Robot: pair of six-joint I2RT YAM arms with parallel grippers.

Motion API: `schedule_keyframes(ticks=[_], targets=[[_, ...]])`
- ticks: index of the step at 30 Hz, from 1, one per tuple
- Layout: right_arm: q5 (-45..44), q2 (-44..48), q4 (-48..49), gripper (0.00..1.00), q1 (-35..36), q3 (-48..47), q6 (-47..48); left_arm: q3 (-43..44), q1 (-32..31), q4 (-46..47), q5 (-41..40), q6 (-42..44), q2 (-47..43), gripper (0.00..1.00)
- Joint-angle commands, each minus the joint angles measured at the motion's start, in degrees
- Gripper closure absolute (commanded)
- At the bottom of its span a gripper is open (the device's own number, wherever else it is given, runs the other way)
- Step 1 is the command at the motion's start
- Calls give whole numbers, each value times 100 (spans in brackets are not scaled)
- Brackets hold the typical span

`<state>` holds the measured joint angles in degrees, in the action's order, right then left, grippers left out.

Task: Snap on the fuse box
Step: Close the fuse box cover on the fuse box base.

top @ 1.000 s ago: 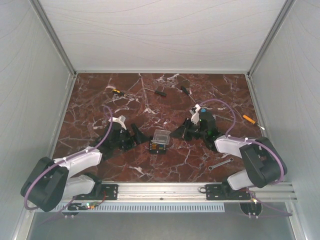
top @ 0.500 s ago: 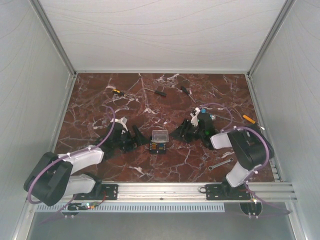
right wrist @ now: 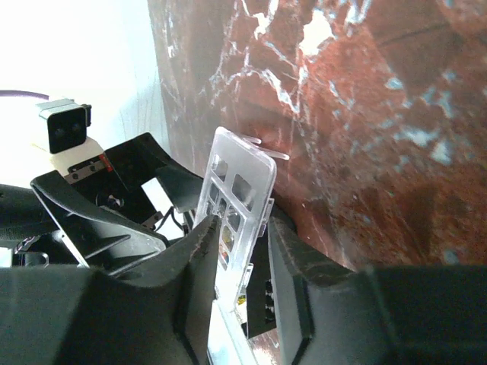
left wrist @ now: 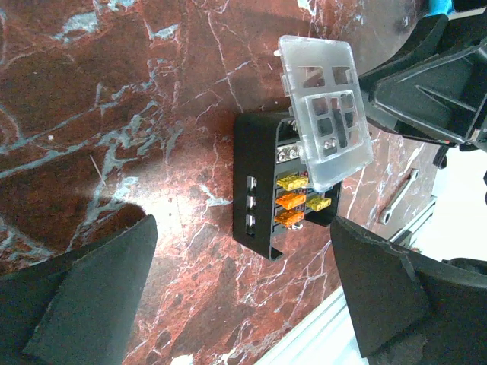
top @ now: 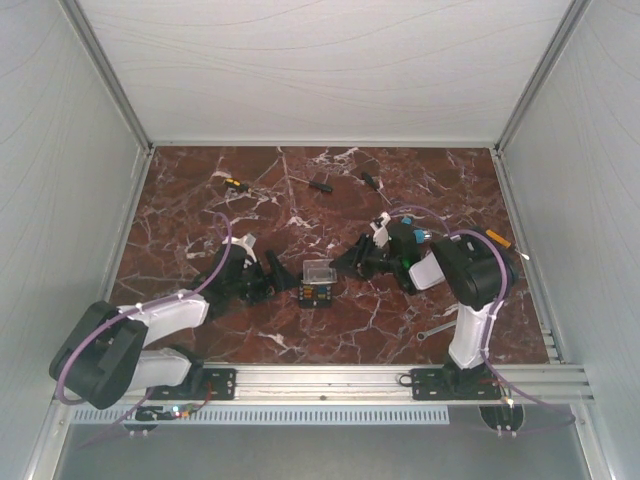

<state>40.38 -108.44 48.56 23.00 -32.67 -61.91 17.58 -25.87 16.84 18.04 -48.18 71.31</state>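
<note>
The left hand (left wrist: 243, 232) is held low, spread wide and empty, the small black squarish plastic fuse box (left wrist: 266, 198) just ahead; the right hand (right wrist: 240, 243) is narrowly parted, empty.

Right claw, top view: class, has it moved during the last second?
Yes. The right claw has shifted left, closer to the fuse box and farther from the wrench, which has stayed put.
</note>
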Motion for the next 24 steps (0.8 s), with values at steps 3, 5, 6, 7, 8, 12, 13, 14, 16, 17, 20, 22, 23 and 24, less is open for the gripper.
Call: schedule_keyframes(ticks=[3,5,6,7,8,12,13,14,16,17,20,22,23,24], targets=[[249,-205,547,77,95,-247,-145,186,38,205,111,33,52,4],[303,-229,607,84,102,-251,-209,180,38,191,107,31,37,5],[328,-228,662,86,100,-233,-243,176,38,195,106,32,24,5],[350,-215,701,90,99,-224,-280,173,38,196,97,35,8,5],[384,-206,733,92,104,-223,-304,167,38,189,97,31,-8,5],[446,-95,824,100,102,-184,-402,171,38,197,95,32,-8,5],[449,-57,829,100,103,-167,-424,175,38,195,94,30,-9,5],[462,-16,832,100,107,-151,-445,169,38,197,96,21,-7,5],[477,86,831,100,108,-104,-512,158,38,201,88,4,-23,5],[486,150,824,100,114,-74,-543,151,38,205,81,-7,-28,5],[414,383,806,100,138,102,-631,124,35,212,40,-53,-95,5],[266,581,759,100,204,229,-666,106,38,215,1,-75,-166,5],[184,673,736,100,256,280,-688,97,38,214,-10,-81,-181,5],[105,766,694,100,299,331,-700,96,38,213,-20,-96,-206,5]])
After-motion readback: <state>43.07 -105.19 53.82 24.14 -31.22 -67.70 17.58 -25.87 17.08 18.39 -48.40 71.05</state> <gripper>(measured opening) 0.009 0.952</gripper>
